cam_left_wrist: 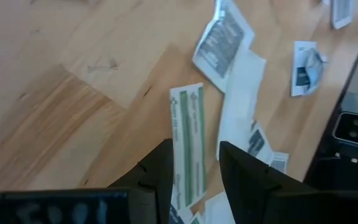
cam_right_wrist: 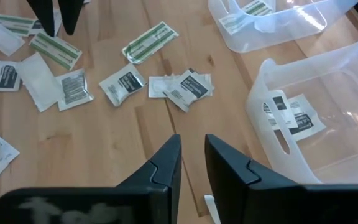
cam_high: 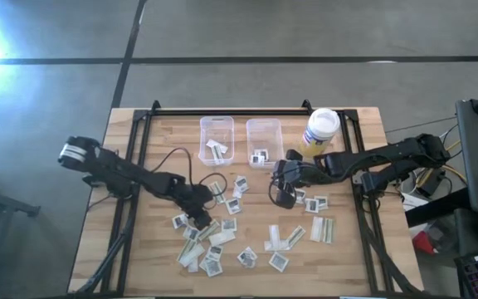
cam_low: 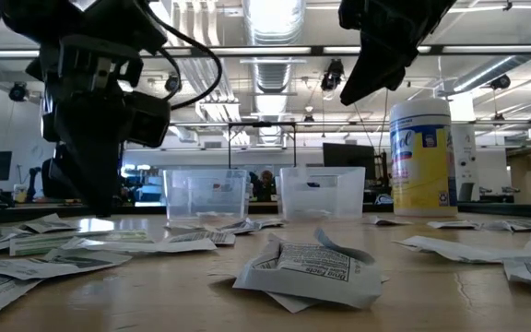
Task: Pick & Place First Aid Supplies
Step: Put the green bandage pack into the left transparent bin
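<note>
Several first aid supplies, square white packets and narrow pale strips [cam_high: 222,241], lie flat across the wooden table. My left gripper [cam_high: 197,218] is low over the left cluster, open, its fingers on either side of a green-striped strip [cam_left_wrist: 187,134] that lies flat on the wood. My right gripper [cam_high: 282,198] hangs higher, near the table's middle, in front of the right clear bin [cam_right_wrist: 328,93]. It is open by a narrow gap [cam_right_wrist: 192,168] with bare wood showing through it. My left gripper comes down at a slant with one finger [cam_left_wrist: 160,177] on each long side of the green-striped strip, lying along it. I cannot tell whether the fingers touch the strip or the table.
Two clear bins stand at the far middle: the left one [cam_high: 217,121] holds strips, the right one [cam_high: 265,123] holds square packets. A white-lidded jar [cam_high: 322,129] stands to their right. More packets [cam_high: 318,202] lie to the right of my right gripper. A black frame rims the table.
</note>
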Motion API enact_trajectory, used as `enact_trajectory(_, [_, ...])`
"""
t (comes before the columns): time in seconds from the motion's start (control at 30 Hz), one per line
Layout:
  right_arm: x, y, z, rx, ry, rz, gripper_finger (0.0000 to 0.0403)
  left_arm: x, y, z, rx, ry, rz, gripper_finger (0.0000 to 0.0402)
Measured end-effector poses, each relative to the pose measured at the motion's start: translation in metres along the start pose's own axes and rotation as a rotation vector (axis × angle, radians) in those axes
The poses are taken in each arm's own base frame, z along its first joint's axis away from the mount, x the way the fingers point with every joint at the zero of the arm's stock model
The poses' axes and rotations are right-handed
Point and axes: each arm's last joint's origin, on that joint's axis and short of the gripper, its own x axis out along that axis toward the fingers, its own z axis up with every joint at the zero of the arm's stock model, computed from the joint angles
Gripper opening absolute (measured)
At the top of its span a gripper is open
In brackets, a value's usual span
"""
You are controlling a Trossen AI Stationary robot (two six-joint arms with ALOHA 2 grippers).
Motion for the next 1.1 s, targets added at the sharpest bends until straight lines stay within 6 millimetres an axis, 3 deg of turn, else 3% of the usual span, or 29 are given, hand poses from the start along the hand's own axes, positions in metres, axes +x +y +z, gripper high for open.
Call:
enact_trajectory(0.5, [0.000, 0.000, 0.000, 0.000, 0.001, 0.000, 0.0084, 0.015, 0.007, 0.000, -0.014, 0.045, 0.021, 0.0122])
enact_trajectory(1.1, [0.000, 0.000, 0.000, -0.001, 0.001, 0.000, 0.0070, 0.024, 0.007, 0.001, 0.009, 0.085, -0.026, 0.0122])
